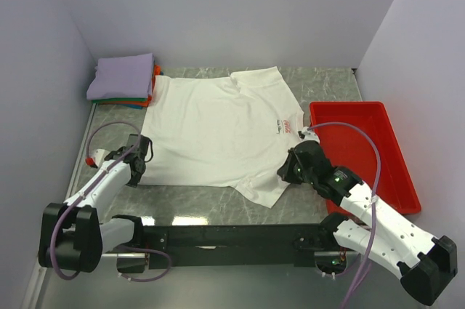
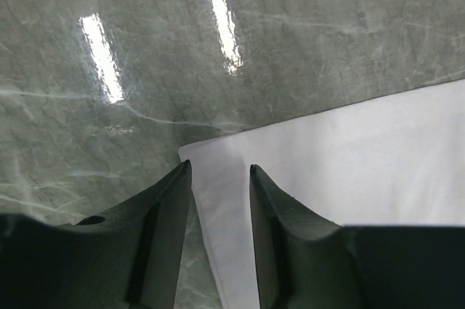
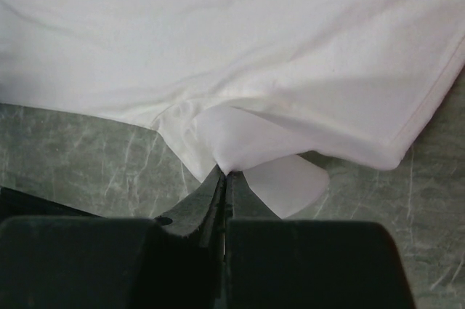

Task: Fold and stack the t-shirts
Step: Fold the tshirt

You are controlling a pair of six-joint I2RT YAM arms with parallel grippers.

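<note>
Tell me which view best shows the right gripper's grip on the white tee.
Right wrist: the right gripper is shut on a fold of the white tee. Top external shows it at the sleeve, fingertips hidden. Left wrist shows only the tee's corner.

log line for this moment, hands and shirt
left hand: open over white t-shirt corner | right hand: shut on white t-shirt | white t-shirt: spread on table

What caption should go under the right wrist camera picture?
The right gripper, shut, pinches a fold of the white t-shirt over the grey marble table.
</note>
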